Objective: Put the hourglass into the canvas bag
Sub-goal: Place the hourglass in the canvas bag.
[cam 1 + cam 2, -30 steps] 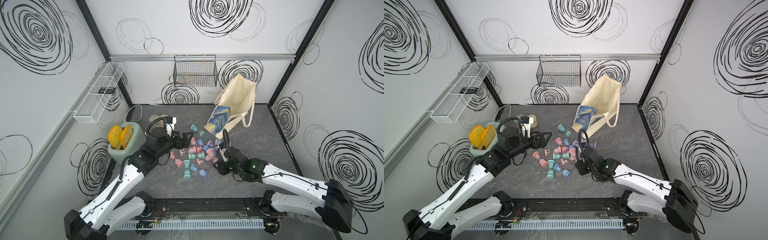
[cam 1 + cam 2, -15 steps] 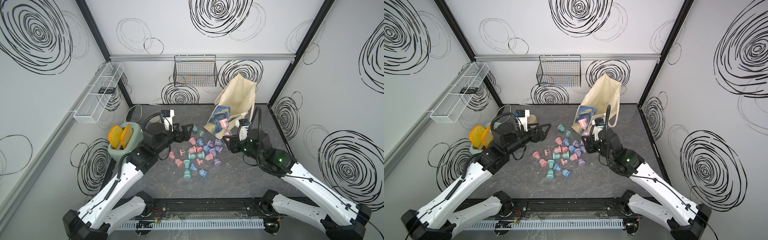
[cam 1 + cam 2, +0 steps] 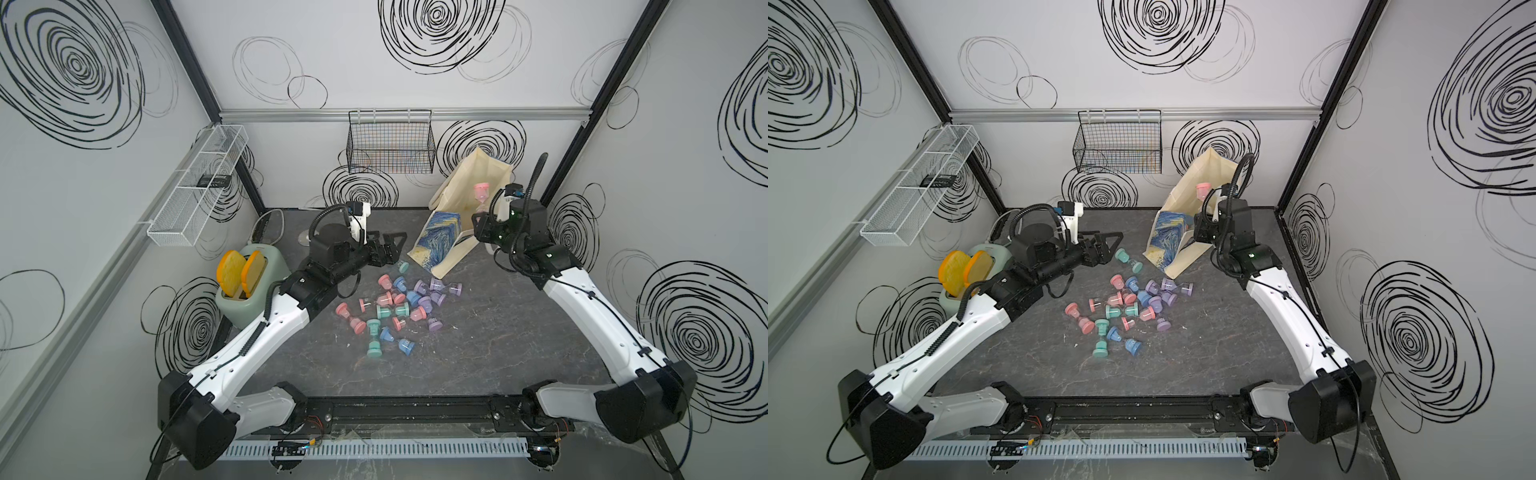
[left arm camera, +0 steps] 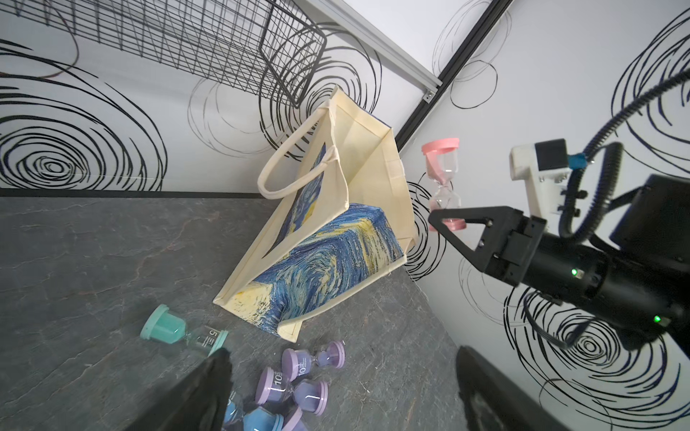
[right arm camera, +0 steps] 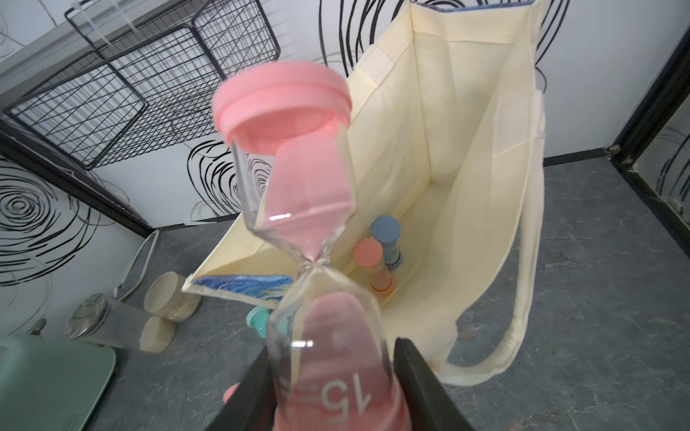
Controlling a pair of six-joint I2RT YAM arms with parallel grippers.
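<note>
— Now, what differs from a second ago?

— The right gripper [image 5: 336,392] has left the pile of hourglasses [image 3: 399,303] on the table [image 3: 478,353] and climbed to the mouth of the canvas bag [image 5: 466,149]. A second ago it was down at the edge of that pile. Half a second ago it was partway up, in front of the bag's printed side.

— Is it carrying anything?

— Yes. Its jaws pinch the pink hourglass [image 5: 298,186] by the lower bulb, the one marked 15. The rest of the glass stands up beyond the jaws, roughly upright.

— Where is the bag from those jaws?

— The open mouth lies just ahead of them and below. Looking past the glass, the right wrist view sees into the cream lining, where a blue hourglass [image 5: 388,239] and an orange hourglass [image 5: 373,268] already lie at the bottom.

— So the pick is done?

— I judge so, and the carry is nearly over. What remains is a short push further over the opening, then letting go. I cannot tell whether the glass is squarely over the mouth yet, so a release now might drop it outside.

— And the left gripper [image 3: 1111,247]?

— It has drifted a little towards the bag. Its jaws are spread with nothing between them. A teal hourglass [image 4: 183,332] lies on the table just ahead of them.
</note>
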